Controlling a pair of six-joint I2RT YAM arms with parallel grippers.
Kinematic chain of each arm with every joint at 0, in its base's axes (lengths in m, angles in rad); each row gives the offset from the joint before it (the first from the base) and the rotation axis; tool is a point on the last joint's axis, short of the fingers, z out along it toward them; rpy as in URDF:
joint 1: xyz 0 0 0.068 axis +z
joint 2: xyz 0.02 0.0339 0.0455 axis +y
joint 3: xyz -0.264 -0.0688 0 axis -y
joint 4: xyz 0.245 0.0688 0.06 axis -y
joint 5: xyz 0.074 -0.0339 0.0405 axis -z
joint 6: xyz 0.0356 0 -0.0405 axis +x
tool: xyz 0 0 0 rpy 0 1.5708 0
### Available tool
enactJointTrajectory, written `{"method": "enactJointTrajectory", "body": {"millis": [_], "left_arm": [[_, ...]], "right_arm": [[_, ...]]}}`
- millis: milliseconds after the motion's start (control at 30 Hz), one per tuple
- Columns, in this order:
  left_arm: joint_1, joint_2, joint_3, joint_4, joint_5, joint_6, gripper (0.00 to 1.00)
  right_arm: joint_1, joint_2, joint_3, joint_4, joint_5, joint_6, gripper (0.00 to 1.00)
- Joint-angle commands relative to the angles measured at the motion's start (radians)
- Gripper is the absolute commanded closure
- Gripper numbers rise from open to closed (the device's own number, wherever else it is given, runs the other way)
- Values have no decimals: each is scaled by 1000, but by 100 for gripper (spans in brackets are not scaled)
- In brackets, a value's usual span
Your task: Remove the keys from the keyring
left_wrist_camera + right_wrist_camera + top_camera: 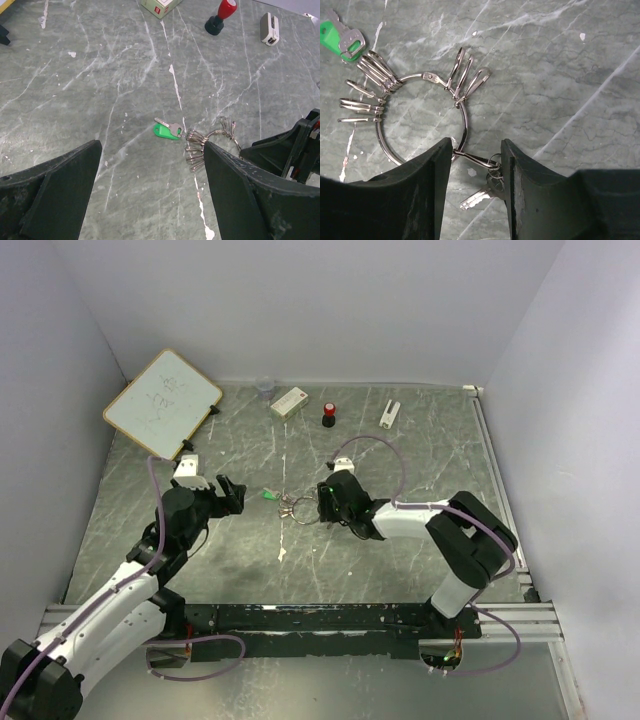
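Note:
The keyring (465,120) is a large silver loop with several clip hooks, lying flat on the table; it also shows in the top view (300,508) and the left wrist view (212,140). A green-headed key (166,131) lies just left of it, also seen in the right wrist view (340,37). A silver key (477,197) hangs off a clip and small rings on the loop, its head partly hidden by my right finger. My right gripper (476,170) is closing and straddles that clip and key. My left gripper (152,195) is open and empty, short of the green key.
At the back stand a whiteboard (162,392), a clear cup (265,388), a white box (289,402), a red-and-black stamp (328,415) and a small white device (390,413). Grey walls enclose the marbled table on three sides.

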Motion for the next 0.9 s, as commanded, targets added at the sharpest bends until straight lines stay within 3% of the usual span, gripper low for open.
{"method": "enactJointTrajectory", "body": {"millis": [0,500,667,767,867], "left_arm": [[-3,6,-2,14,1,7,6],[-3,42,9,41,22,0,6],[-3,43,14,26,18,2,6],[-3,30,15,15,9,3,6],[-3,17,6,9,0,1,6]], "right_arm": [[18,21,-36,-118,-28,2,56],[23,-58,-84,-175,-47,-7,60],[22,-12,-68,-160,-74,-4,74],[24,3,-60,-166,-69,-4,78],[25,8,-53,-186,-56,-4,96]]}}
